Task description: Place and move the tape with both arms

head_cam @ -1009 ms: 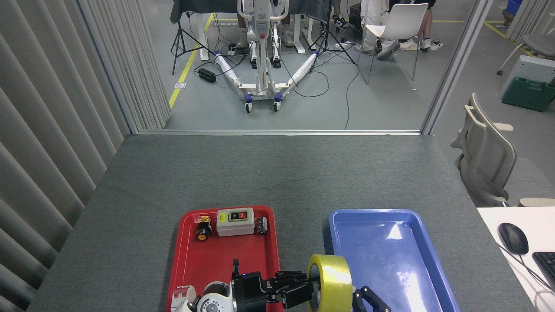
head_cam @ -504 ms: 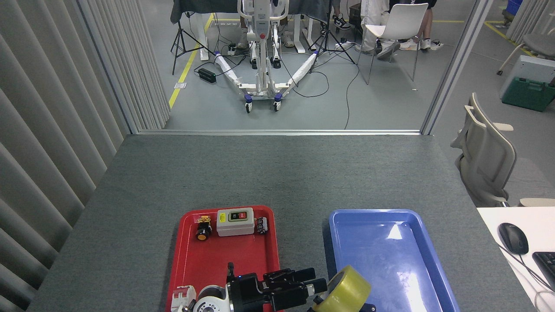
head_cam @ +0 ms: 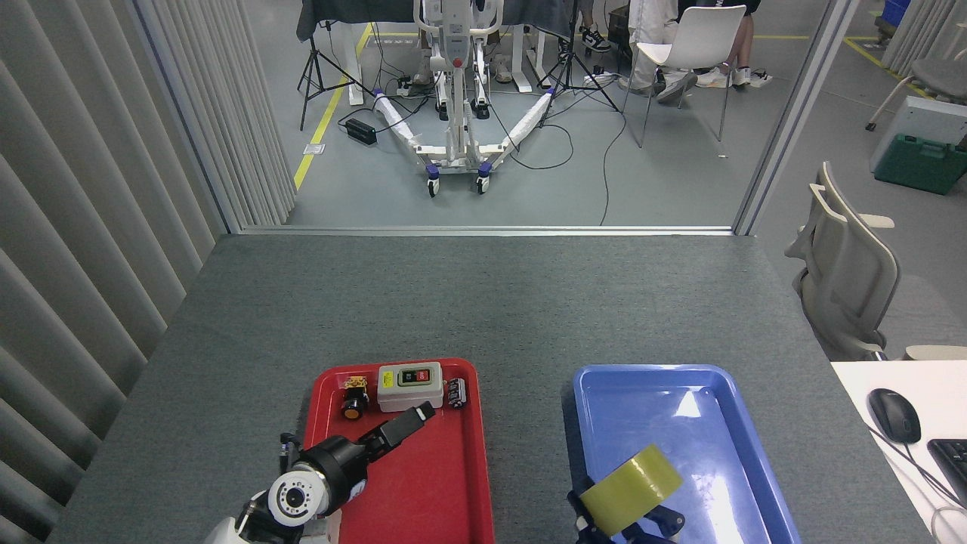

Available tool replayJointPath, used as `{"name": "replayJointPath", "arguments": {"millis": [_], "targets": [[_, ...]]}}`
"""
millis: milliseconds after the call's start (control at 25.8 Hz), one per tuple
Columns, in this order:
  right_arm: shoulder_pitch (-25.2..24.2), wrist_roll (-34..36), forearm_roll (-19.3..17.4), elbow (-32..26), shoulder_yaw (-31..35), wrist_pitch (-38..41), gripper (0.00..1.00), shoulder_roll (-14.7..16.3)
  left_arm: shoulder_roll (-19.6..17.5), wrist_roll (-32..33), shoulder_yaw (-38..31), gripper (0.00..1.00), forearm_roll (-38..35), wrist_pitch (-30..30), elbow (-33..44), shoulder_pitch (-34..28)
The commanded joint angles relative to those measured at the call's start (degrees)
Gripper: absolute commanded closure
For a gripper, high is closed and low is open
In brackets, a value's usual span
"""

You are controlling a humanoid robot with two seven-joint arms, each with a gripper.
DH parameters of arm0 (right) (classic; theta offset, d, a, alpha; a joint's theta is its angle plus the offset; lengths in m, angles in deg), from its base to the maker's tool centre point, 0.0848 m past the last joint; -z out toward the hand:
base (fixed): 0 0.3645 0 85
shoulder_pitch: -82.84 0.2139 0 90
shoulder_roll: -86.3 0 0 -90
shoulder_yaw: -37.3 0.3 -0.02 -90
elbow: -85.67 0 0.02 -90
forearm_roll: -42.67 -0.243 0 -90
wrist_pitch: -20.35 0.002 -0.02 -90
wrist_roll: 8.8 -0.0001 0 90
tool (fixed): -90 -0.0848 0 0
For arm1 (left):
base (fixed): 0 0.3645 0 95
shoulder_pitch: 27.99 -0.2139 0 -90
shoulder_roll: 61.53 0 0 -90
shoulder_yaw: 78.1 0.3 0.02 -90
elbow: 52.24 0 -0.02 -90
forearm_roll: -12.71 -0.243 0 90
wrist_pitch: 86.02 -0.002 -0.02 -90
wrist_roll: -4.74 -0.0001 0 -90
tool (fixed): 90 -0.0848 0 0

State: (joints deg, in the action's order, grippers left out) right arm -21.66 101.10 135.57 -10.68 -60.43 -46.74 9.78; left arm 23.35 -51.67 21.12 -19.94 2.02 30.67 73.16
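The tape (head_cam: 631, 489), a wide yellow roll, hangs tilted over the near left part of the blue tray (head_cam: 702, 393). My right gripper (head_cam: 624, 513) comes up from the bottom edge and is shut on the tape, with black fingers (head_cam: 582, 505) showing on both sides of the roll. My left arm reaches over the red tray (head_cam: 453, 483) from the lower left. Its gripper (head_cam: 419, 415) points up and right, close to a grey switch box (head_cam: 409, 387), holds nothing, and is seen edge-on, so its jaws are unclear.
The red tray's far end also holds an orange push button (head_cam: 350, 409) and a small black part (head_cam: 455, 393). A white desk with a mouse (head_cam: 894, 415) and keyboard (head_cam: 953, 462) stands at the right. A beige chair (head_cam: 846, 272) is beside the table.
The tape passed from my left gripper to my right gripper and moved to the right over the blue tray. My left arm let go and swung back left over the red tray.
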Motion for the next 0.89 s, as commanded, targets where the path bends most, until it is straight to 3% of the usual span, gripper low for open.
{"name": "replayJointPath", "arguments": {"millis": [0, 155, 310, 388, 504, 582, 659, 698, 853], "targets": [[1.93, -17.61, -3.78, -2.00, -0.96, -19.75, 1.00, -1.26, -2.70, -15.84, -0.08, 0.00, -17.54, -1.38, 6.74, -3.94], [4.40, -37.91, -9.14, -5.16, -1.49, -23.09, 1.00, -1.44, -5.42, -35.79, 0.80, 0.01, -27.90, -1.38, 8.06, -9.30], [7.47, -47.76, -9.32, -6.30, -1.31, -31.00, 1.00, -1.88, -6.65, -49.85, 2.64, 0.02, -28.87, -2.00, 10.52, -13.17], [8.79, -56.46, -9.32, -6.48, -1.49, -33.73, 1.00, -2.23, -10.25, -49.94, 4.93, 0.15, -28.79, -2.44, 11.31, -12.56], [11.08, -65.95, -9.58, -6.39, -1.49, -34.61, 1.00, -1.26, -10.26, -49.59, 5.63, 0.12, -28.96, -2.44, 11.92, -11.68], [13.27, -76.06, -9.84, -6.39, -1.49, -34.78, 1.00, -0.38, -10.26, -49.77, 5.11, 0.01, -28.70, -3.05, 12.10, -11.85], [15.56, -86.95, -10.98, -5.95, -1.49, -36.01, 1.00, 0.15, -10.43, -49.41, 5.37, 0.01, -27.82, -2.96, 11.22, -11.94], [16.87, -89.77, -12.48, -5.25, -1.84, -38.12, 1.00, 0.58, -10.52, -49.33, 5.63, 0.01, -27.03, -2.61, 10.52, -11.85], [21.36, -90.30, -18.10, -1.38, -3.16, -46.38, 1.00, 3.75, -10.17, -49.33, 3.61, 0.00, -25.36, -3.84, 7.79, -10.10]]}}
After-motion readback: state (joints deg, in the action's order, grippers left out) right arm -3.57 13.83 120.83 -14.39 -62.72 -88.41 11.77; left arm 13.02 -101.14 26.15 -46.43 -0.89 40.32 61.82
